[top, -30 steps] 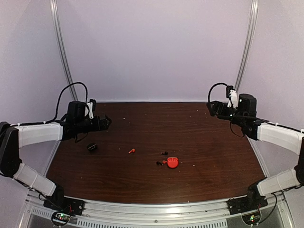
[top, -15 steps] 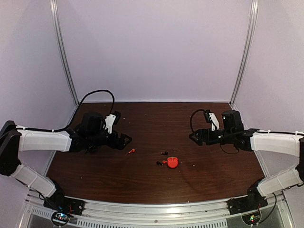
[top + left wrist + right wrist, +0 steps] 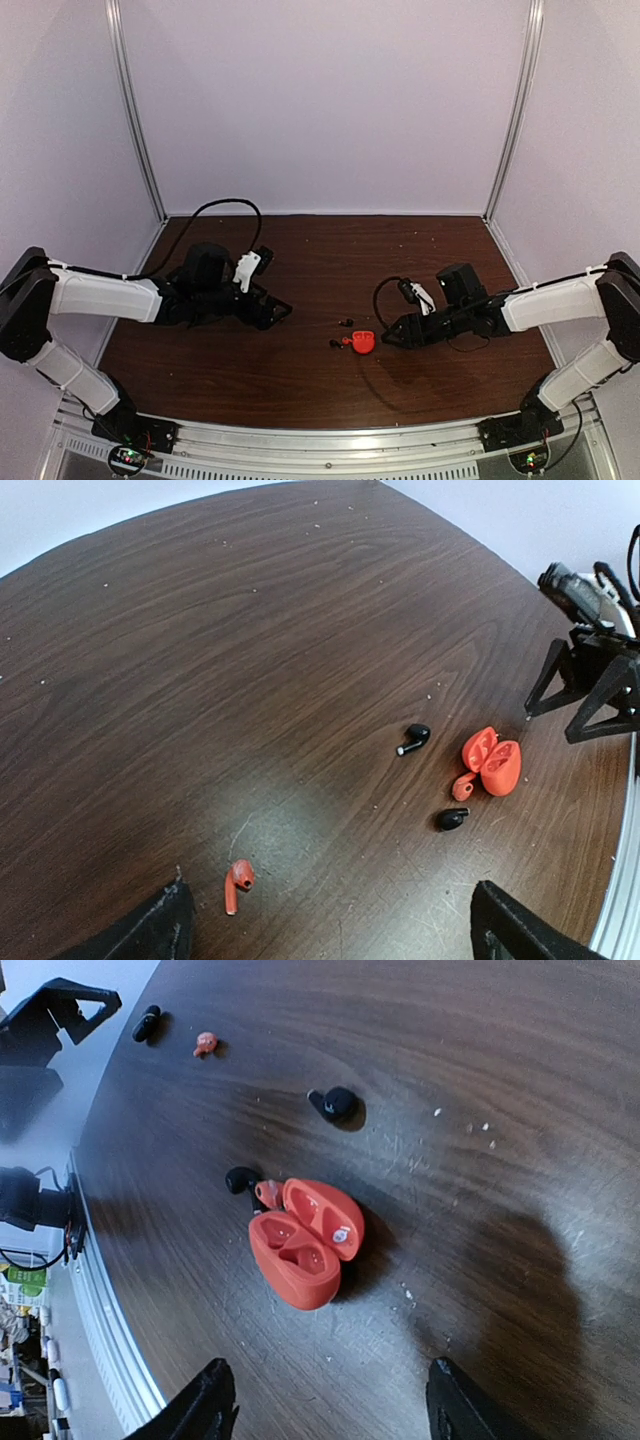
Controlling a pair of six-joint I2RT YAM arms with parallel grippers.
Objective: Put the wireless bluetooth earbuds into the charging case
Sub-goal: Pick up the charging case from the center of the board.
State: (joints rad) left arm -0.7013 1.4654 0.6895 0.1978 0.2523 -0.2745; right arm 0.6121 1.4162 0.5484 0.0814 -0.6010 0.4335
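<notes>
On the bench (image 3: 330,250) there are four earbuds in total: two red earbuds (image 3: 238,880) (image 3: 463,786) and two black earbuds (image 3: 412,739) (image 3: 452,819). There is one red charging case (image 3: 492,762), made of two halves which stand open. The right wrist view shows also one more small black object (image 3: 147,1022), too small to say of which kind it is. Two robot arms (image 3: 100,295) (image 3: 550,300) reach over the bench
</notes>
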